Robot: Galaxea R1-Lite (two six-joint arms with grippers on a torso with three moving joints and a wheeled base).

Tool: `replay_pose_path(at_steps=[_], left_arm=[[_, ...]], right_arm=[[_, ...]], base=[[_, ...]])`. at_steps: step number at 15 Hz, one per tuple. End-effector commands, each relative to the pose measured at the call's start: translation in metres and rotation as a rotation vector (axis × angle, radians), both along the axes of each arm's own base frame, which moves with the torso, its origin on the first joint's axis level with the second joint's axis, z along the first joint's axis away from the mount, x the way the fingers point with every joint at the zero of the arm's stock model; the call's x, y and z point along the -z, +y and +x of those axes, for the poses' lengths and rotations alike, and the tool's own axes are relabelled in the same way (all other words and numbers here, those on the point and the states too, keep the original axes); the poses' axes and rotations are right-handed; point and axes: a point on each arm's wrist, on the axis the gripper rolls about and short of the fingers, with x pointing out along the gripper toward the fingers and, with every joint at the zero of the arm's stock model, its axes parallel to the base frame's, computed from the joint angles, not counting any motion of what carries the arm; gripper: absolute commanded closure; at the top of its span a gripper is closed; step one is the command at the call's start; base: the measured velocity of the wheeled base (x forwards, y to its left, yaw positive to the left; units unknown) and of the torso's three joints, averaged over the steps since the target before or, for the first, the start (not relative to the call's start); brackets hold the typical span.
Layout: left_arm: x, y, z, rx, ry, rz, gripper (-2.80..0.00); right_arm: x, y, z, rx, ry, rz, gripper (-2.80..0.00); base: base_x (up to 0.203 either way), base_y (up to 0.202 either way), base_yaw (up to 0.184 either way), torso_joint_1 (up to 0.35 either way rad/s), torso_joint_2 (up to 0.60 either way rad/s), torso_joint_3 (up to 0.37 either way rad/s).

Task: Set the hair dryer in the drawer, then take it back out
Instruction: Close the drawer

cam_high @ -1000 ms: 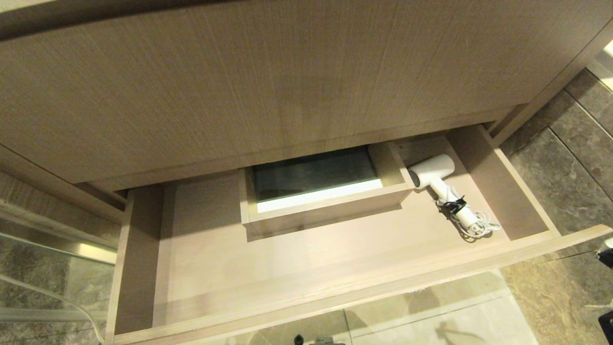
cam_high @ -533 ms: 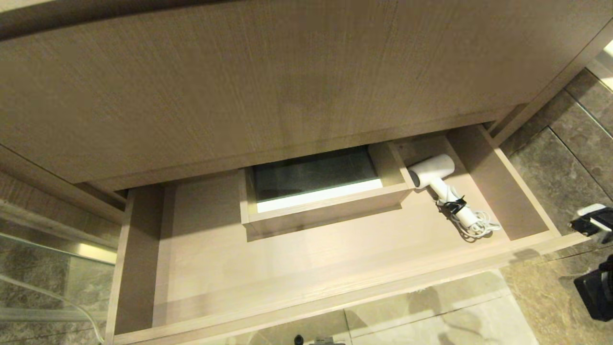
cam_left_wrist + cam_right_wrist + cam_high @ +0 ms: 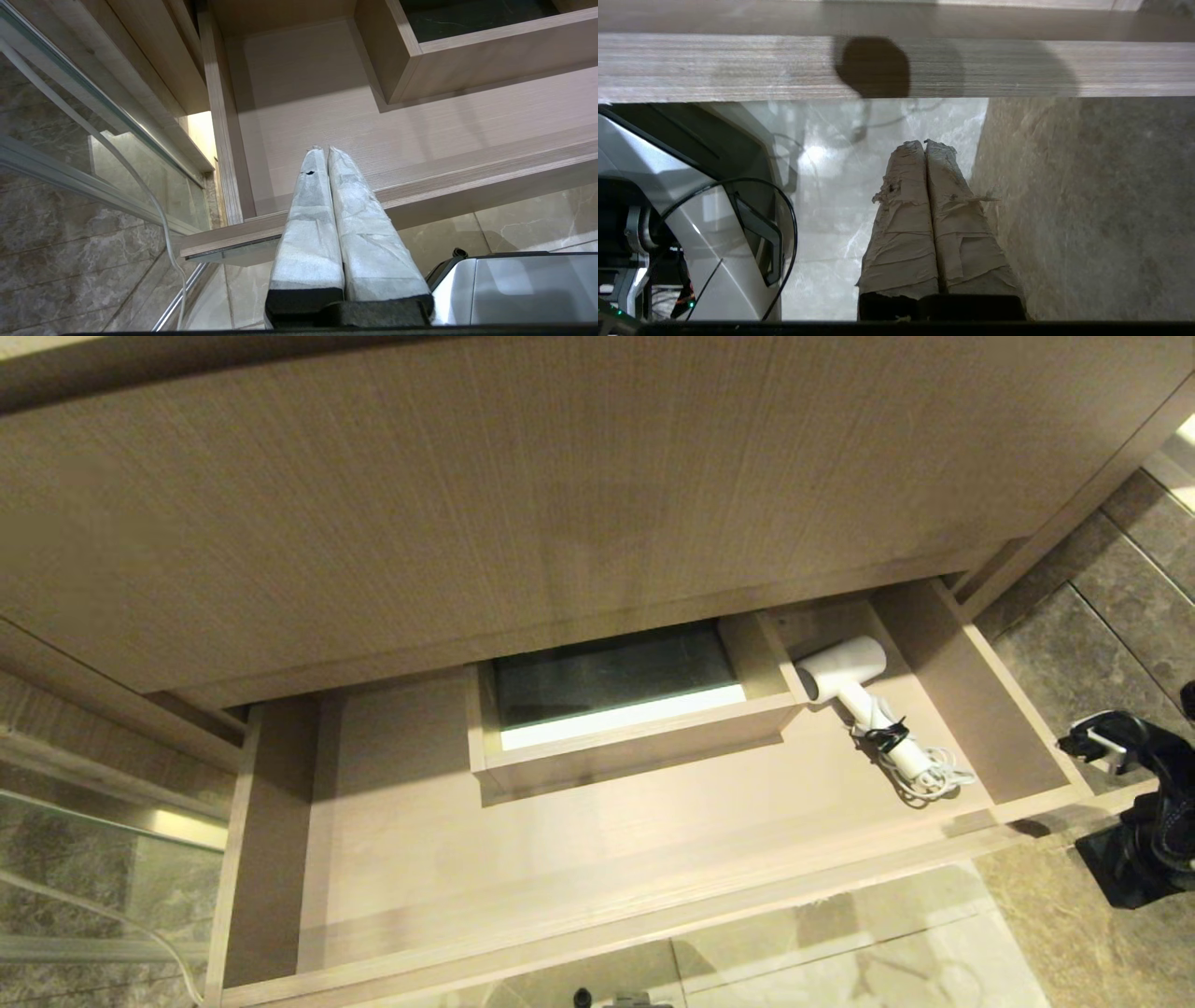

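The drawer (image 3: 420, 784) stands pulled out, wide and shallow, with a boxed cutout (image 3: 616, 700) in the middle of its floor. In its right part the white hair dryer (image 3: 845, 672) lies on its side, its coiled cord (image 3: 934, 779) toward the front. My right arm (image 3: 1134, 803) shows at the right edge, beside the drawer's front right corner and outside it. The right gripper (image 3: 924, 143) is shut and empty, over the floor below the drawer front (image 3: 738, 65). Parked by the drawer's (image 3: 327, 107) front left corner, my left gripper (image 3: 325, 150) is shut and empty.
A taller wood-grain panel (image 3: 560, 504) overhangs the back of the drawer. Marble floor (image 3: 1102, 644) lies to the right and in front. A glass panel (image 3: 93, 877) and a white cable (image 3: 140, 186) are on the left. My base (image 3: 691, 210) sits below the drawer front.
My right arm has come farther into the head view at the right edge and moved left toward the drawer's front right corner. The hair dryer and the left arm have not moved.
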Motion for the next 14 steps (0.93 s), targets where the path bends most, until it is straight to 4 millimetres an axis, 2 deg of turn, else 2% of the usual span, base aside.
replay_pose_path(at_steps=[1,4,9,12,14], left_arm=[[0.0,0.0,0.0,0.0,0.001,0.0,0.0],[0.0,0.0,0.0,0.0,0.001,0.0,0.0],[0.0,0.0,0.0,0.0,0.001,0.0,0.0],[0.0,0.0,0.0,0.0,0.001,0.0,0.0],[0.0,0.0,0.0,0.0,0.001,0.0,0.0]], right_arm=[[0.006,-0.001,0.004,-0.005,0.032,0.0,0.0],[0.014,-0.001,0.01,-0.016,0.067,-0.002,0.0],[0.021,-0.006,0.04,-0.01,0.066,0.002,0.0],[0.02,-0.008,0.057,-0.011,0.023,0.0,0.0],[0.011,-0.01,0.068,-0.011,-0.056,-0.004,0.0]], base=[[0.0,0.0,0.0,0.0,0.0,0.0],[0.0,0.0,0.0,0.0,0.0,0.0],[0.0,0.0,0.0,0.0,0.0,0.0],[0.0,0.0,0.0,0.0,0.0,0.0],[0.0,0.0,0.0,0.0,0.0,0.0]])
